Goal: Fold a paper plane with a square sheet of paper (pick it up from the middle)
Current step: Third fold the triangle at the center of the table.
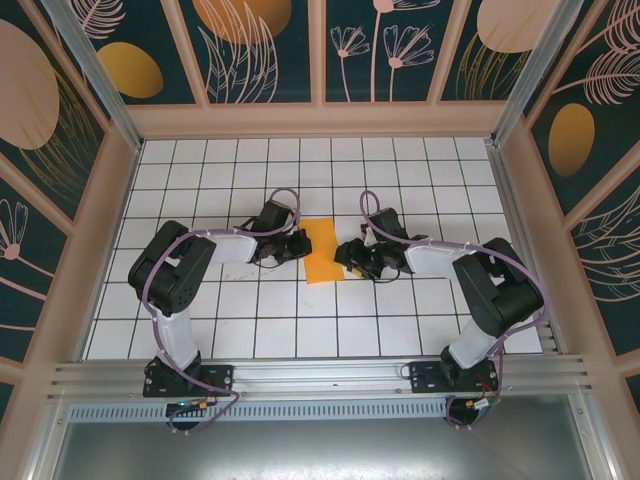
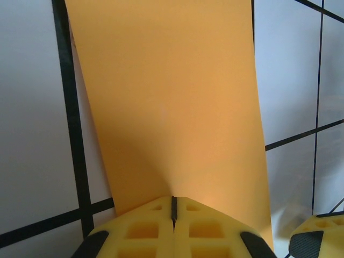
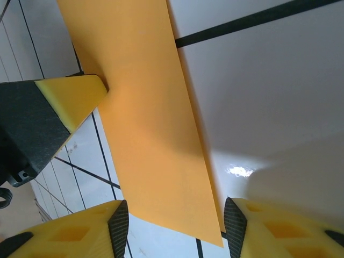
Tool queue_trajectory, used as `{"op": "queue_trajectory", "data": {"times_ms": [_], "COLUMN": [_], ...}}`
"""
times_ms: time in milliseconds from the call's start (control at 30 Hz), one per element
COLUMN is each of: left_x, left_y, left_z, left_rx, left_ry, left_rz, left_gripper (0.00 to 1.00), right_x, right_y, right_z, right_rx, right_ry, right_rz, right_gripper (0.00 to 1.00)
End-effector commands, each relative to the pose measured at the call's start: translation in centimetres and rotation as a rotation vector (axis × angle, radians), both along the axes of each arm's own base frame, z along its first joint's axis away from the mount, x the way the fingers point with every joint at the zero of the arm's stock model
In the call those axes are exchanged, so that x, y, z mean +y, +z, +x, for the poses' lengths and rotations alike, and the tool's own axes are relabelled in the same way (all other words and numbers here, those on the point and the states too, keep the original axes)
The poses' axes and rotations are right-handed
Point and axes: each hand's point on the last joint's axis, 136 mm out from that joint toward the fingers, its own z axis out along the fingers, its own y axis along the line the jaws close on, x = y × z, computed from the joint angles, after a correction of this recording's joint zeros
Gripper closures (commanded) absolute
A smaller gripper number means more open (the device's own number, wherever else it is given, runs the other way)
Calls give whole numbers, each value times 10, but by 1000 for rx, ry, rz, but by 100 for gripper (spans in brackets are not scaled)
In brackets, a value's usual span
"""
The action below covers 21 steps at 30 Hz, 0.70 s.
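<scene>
The bright-orange sheet of paper (image 1: 322, 252) lies on the white tiles between the two arms as a narrow rectangle. My left gripper (image 1: 298, 244) is at its left side, its yellow fingertips (image 2: 173, 201) pressed together on the paper's edge, and the paper (image 2: 172, 97) rises slightly there. My right gripper (image 1: 352, 256) is at the paper's right side. It stands open (image 3: 174, 223), its two pads either side of the paper's near corner and clear of it.
A white grid-tiled table (image 1: 400, 320) is boxed in by patterned walls (image 1: 260, 50) with dull-orange ovals. An aluminium rail (image 1: 320, 375) runs along the near edge with both arm bases on it. The two grippers are less than one tile apart.
</scene>
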Motion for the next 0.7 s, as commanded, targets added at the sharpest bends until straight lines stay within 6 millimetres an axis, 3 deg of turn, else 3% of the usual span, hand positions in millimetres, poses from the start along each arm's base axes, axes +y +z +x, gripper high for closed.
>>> {"op": "queue_trajectory", "data": {"times_ms": [0, 333, 667], "left_x": [28, 28, 28], "left_y": [-41, -41, -38], "left_z": [-23, -24, -24], "left_rx": [96, 97, 93], "left_ry": [24, 27, 28], "left_rz": [147, 146, 142], "left_gripper": [100, 100, 100], "right_x": [2, 12, 21], "right_y": [-2, -7, 3], "right_z": [-2, -13, -17], "right_rx": [11, 27, 16], "right_ry": [29, 86, 120], "right_rz": [-22, -31, 21], "right_gripper": [48, 53, 55]}}
